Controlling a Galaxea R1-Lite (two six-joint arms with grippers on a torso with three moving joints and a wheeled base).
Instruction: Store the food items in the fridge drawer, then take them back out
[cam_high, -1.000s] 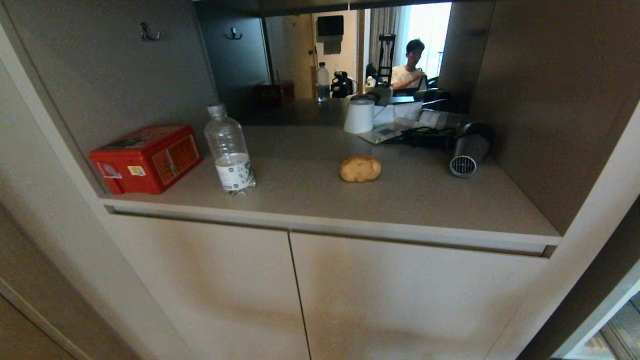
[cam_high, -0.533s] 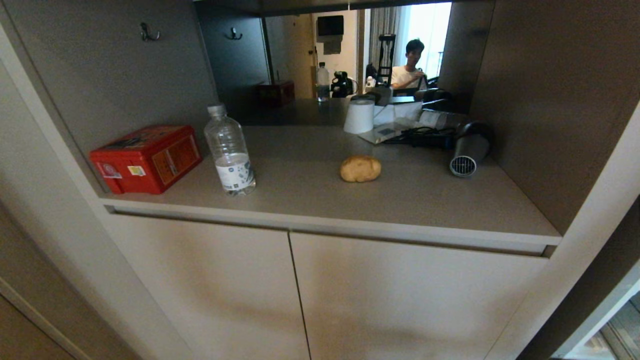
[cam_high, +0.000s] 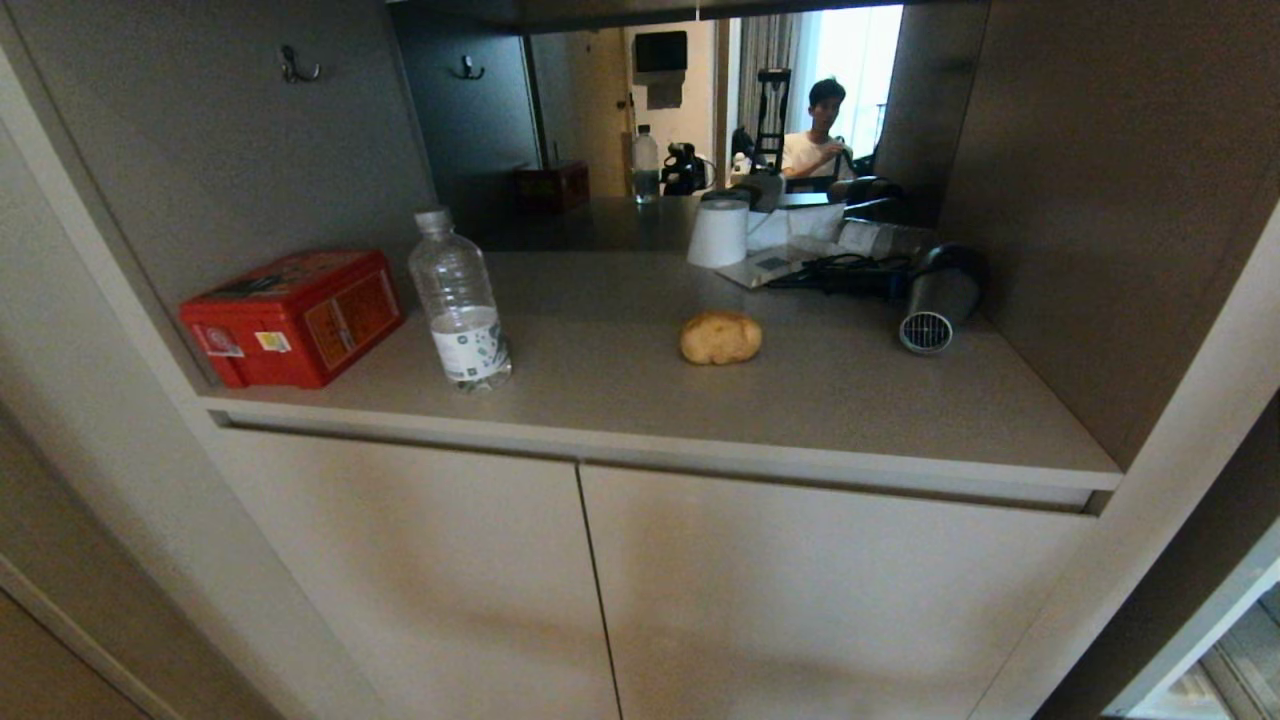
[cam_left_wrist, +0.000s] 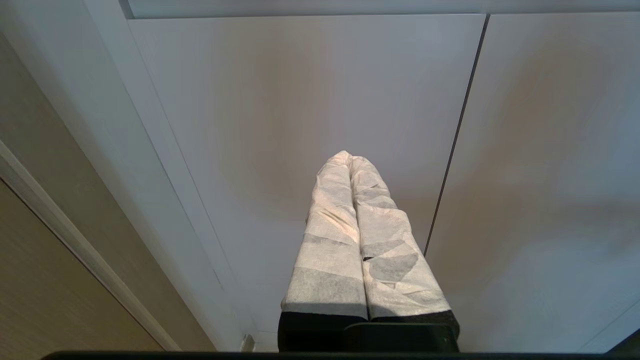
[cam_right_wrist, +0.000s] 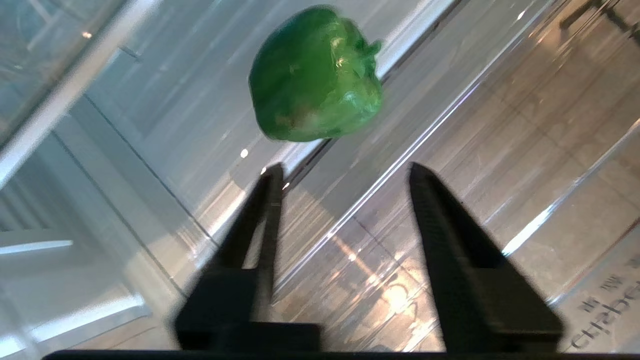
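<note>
- My right tool (cam_right_wrist: 342, 170) hangs over the clear fridge drawer (cam_right_wrist: 450, 165), fingers spread, gripping nothing.
- The green bell pepper (cam_right_wrist: 316, 75) lies in the drawer at 12 o'clock from the fingertips, apart from them.
- The potato (cam_high: 720, 338) sits mid-counter (cam_high: 620, 380).
- My left tool (cam_left_wrist: 350, 157) is pressed together, facing the cabinet doors (cam_left_wrist: 300, 100).

Green pepper (cam_right_wrist: 315, 75) in clear drawer (cam_right_wrist: 450, 150), potato (cam_high: 720, 338) on shelf
</note>
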